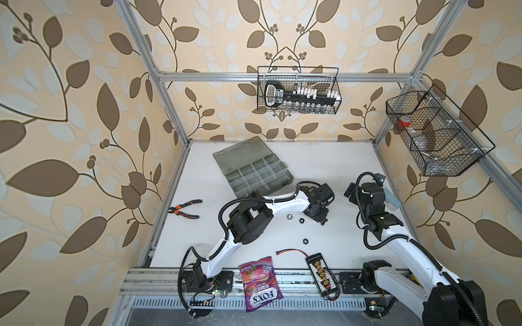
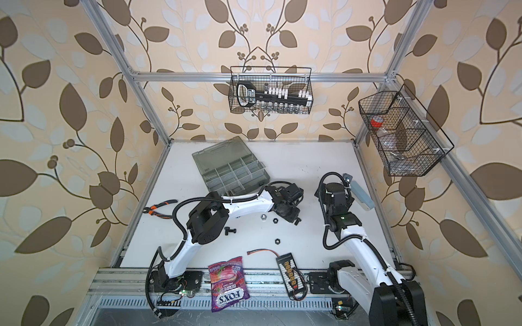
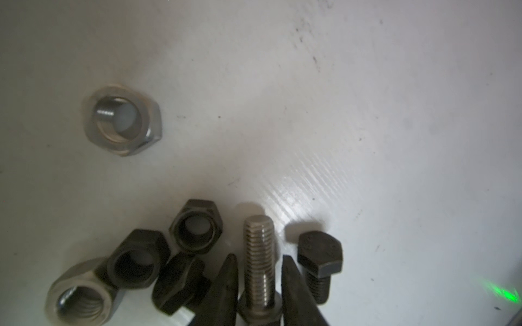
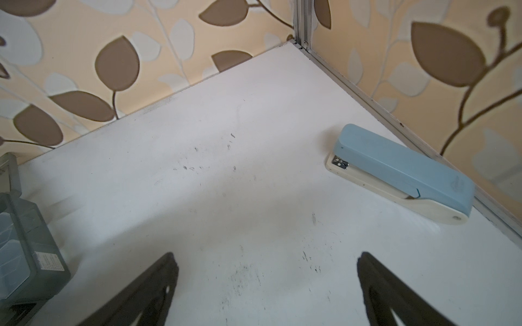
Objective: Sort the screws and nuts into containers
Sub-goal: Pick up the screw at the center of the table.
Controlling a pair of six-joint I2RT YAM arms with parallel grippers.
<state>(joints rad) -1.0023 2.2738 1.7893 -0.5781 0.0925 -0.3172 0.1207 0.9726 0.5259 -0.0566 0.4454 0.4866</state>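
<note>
In the left wrist view my left gripper (image 3: 259, 255) stands low over a pile on the white table. Its jaws are slightly apart on either side of a silver screw (image 3: 258, 237), with thin slivers of table showing on both sides. A black screw (image 3: 320, 259) lies beside one finger and another black screw (image 3: 180, 282) beside the other. Two black nuts (image 3: 196, 225) and two silver nuts (image 3: 124, 121) lie near them. The grey-green organizer case (image 1: 288, 180) with its containers lies open behind. My right gripper (image 4: 266, 254) is open over bare table.
Both top views show a lone black nut (image 1: 305, 241) nearer the front. Orange-handled pliers (image 1: 185, 209) lie at the left. A candy bag (image 1: 260, 282) and a charging board (image 1: 322, 275) lie at the front edge. A blue stapler (image 4: 401, 172) lies by the right wall. Wire baskets (image 1: 299, 90) hang above.
</note>
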